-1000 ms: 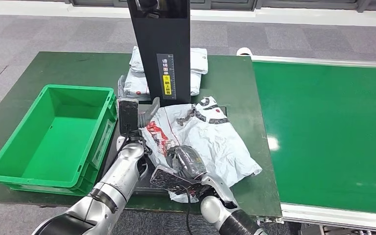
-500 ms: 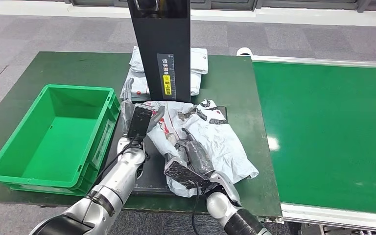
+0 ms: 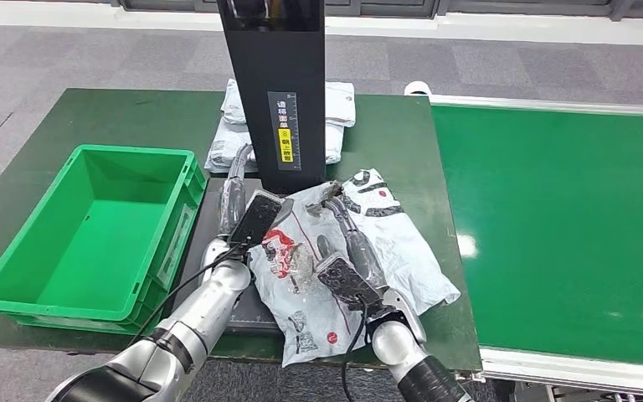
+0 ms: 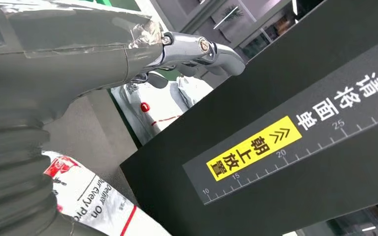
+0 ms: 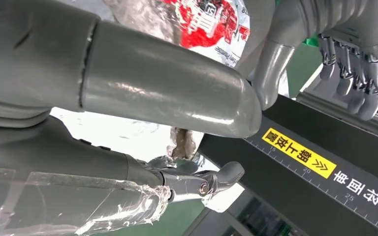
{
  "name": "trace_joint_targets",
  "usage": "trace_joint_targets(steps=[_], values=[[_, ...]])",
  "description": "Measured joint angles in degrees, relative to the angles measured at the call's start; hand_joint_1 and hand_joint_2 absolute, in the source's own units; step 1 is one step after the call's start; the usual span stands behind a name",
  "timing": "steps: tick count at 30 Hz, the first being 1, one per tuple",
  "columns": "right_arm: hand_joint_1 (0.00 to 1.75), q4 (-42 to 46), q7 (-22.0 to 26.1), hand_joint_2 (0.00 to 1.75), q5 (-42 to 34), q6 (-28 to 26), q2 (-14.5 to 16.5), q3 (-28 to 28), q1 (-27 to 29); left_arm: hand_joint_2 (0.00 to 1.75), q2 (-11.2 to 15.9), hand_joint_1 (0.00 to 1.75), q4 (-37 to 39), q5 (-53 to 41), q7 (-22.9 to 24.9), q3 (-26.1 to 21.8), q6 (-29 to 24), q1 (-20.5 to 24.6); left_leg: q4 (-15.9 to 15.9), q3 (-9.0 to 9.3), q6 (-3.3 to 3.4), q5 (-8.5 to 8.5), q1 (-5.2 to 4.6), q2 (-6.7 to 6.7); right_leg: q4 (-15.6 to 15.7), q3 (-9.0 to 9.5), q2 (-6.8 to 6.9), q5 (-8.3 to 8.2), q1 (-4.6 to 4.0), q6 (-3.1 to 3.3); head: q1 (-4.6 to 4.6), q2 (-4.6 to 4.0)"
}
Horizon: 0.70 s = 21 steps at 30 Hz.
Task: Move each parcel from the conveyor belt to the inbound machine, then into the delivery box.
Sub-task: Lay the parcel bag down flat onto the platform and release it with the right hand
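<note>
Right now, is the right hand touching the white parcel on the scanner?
Touching. In the head view the right hand lies flat on top of the white parcel, with the bag crumpled around it and no gap visible.

A dark green table stands on grey carpet; beyond its far edge, a pale strip of floor runs along the wall

Black inbound machine: yellow label "朝上放置", white "请将面单", ruler marks 10–25.

Crinkled glossy plastic parcel — matt black machine
</note>
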<state>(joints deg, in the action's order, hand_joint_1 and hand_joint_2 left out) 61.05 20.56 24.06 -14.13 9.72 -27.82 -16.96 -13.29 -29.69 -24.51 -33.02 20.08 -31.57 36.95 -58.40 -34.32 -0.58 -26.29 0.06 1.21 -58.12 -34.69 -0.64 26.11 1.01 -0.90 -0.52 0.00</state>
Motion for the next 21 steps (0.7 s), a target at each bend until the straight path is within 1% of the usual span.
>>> trace_joint_targets(steps=[4, 10, 12, 15, 17, 21], values=[[0.00, -0.02, 0.10, 0.00, -1.70, 2.14, -0.05, 1.09, -0.28, 1.75, 0.02, 0.00, 0.24, -2.92, 0.85, 0.53, 0.72, -0.01, 0.00, 0.00, 0.00, 0.00, 0.00, 0.01, 0.00, 0.00, 0.00, 0.00, 0.00, 0.00, 0.00, 0.00], [0.00, -0.01, 0.13, 0.00, -2.53, 2.84, -0.31, 2.51, -0.21, 1.75, 0.26, 0.00, 1.12, -7.57, 3.09, 1.97, 2.56, -0.07, 0.00, 0.00, 0.00, 0.00, 0.00, 0.01, 0.00, 0.00, 0.01, 0.00, 0.00, 0.00, 0.00, 0.00], [0.00, 0.10, 0.22, 0.00, -2.49, 2.71, -0.45, 2.97, -0.09, 1.75, 0.43, 0.00, 1.72, -10.72, 5.40, 3.00, 4.64, -0.07, 0.00, 0.00, 0.00, 0.00, 0.00, 0.02, 0.00, 0.00, 0.01, 0.00, 0.00, 0.00, 0.00, 0.00], [0.00, 1.09, 0.48, 0.00, -2.07, 1.15, -0.62, 4.61, 0.36, 1.75, 0.86, 0.00, 3.24, -18.36, 11.40, 5.65, 9.48, -0.17, 0.00, 0.00, 0.00, 0.00, -0.01, 0.01, 0.00, 0.00, 0.01, 0.00, 0.01, 0.00, 0.00, 0.00], [0.00, 2.34, 0.70, 0.00, -1.84, 0.10, -0.79, 6.46, 0.78, 1.75, 1.24, 0.00, 4.25, -22.57, 14.58, 7.69, 11.48, -0.54, 0.00, 0.00, 0.00, 0.00, -0.01, 0.00, 0.00, 0.00, 0.00, 0.00, 0.01, 0.00, 0.00, 0.00], [0.00, 4.94, 1.07, 0.00, -1.71, -0.53, -1.21, 9.60, 1.91, 1.75, 1.78, 0.00, 5.44, -24.76, 16.18, 9.75, 12.39, -1.14, 0.00, 0.00, 0.00, -0.01, -0.01, 0.00, 0.00, 0.00, 0.00, 0.00, 0.01, 0.00, 0.00, 0.00]])
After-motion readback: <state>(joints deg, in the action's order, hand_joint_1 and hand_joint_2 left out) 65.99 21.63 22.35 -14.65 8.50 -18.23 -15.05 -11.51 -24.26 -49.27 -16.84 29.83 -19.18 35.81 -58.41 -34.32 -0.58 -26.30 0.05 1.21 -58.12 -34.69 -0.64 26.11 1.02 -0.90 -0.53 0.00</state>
